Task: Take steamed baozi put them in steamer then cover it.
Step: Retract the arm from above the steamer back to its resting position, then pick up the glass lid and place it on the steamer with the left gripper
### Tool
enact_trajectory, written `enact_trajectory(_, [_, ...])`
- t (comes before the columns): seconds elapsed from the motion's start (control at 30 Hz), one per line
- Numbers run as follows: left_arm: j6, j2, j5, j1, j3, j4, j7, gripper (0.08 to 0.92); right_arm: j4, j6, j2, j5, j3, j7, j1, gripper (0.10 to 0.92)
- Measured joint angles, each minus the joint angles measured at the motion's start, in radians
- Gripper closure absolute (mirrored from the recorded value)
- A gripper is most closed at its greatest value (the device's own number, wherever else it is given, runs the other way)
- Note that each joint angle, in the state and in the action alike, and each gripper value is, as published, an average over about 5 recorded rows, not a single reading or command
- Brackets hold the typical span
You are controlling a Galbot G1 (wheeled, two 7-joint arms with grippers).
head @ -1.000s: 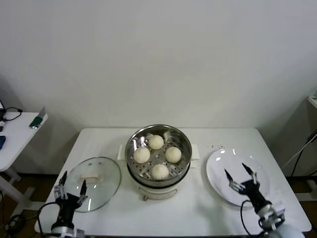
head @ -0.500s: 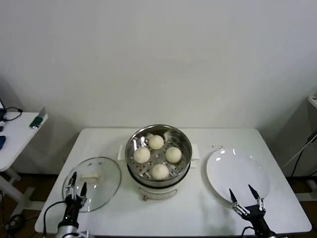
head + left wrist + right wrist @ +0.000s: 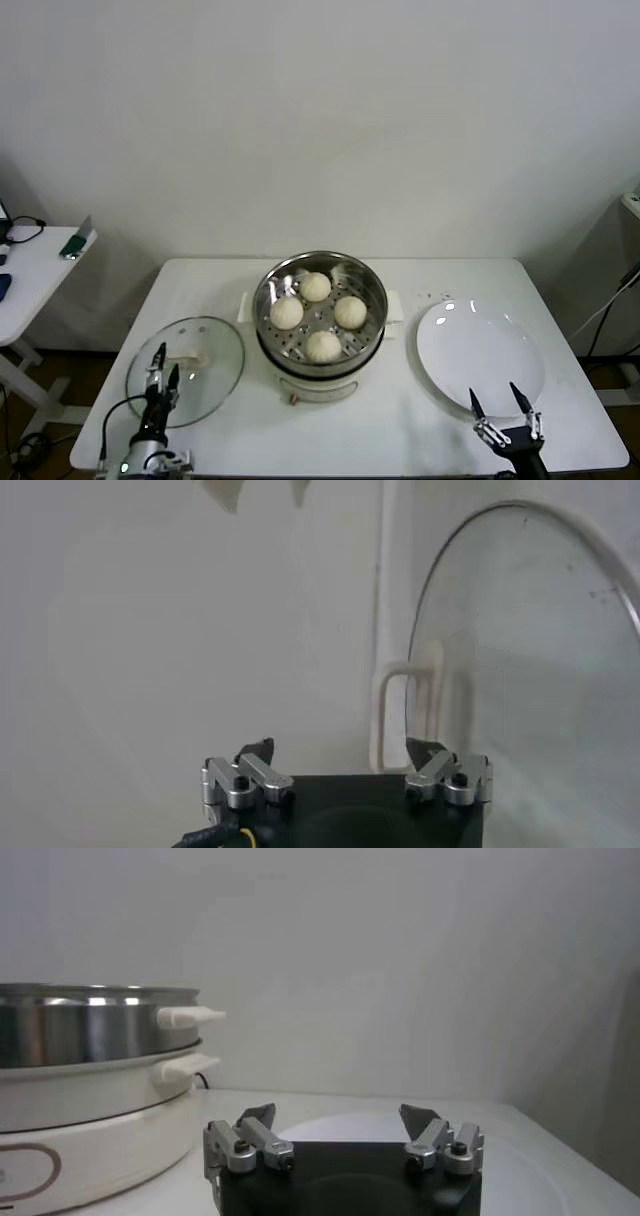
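Head view high, looking down on the whole desk [image 3: 420, 420], left wrist view close on the cover [image 3: 520, 660], right wrist view low, level with the steamer [image 3: 90, 1048], both also seen from above

We see the steamer [image 3: 320, 312] standing mid-frame on the tabletop [image 3: 410, 420], its open top unobstructed from above, though four baozi [image 3: 322, 345] fill its floor. The lid [image 3: 186, 370] blocks the lower left, with our left claw [image 3: 160, 372] spread over its near edge. The plate [image 3: 480, 357] takes the lower right; our right claw [image 3: 508, 412] is spread at its near rim. Bare lanes run between steamer and lid, and between steamer and plate.
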Motion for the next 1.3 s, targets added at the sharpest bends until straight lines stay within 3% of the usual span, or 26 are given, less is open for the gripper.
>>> enact_trajectory(0.2, [0.024, 0.0, 0.025, -0.052, 0.007, 0.04, 0.001, 0.183, -0.003, 0.011, 0.01, -0.002, 0.002, 0.0, -0.012, 0.203])
enact_trajectory(0.3, [0.036, 0.0, 0.038, -0.065, 0.008, 0.053, 0.005, 0.234, -0.005, 0.015, 0.015, -0.002, 0.003, 0.0, -0.015, 0.203])
enact_trajectory(1.0, [0.043, -0.014, 0.065, -0.105, 0.006, 0.1, -0.006, 0.831, -0.013, 0.021, 0.026, -0.009, 0.0, 0.004, -0.008, 0.203])
enact_trajectory(1.3, [0.035, 0.016, 0.002, -0.091, 0.0, 0.036, 0.013, 0.861, -0.005, 0.018, 0.019, -0.016, 0.01, 0.012, -0.014, 0.203])
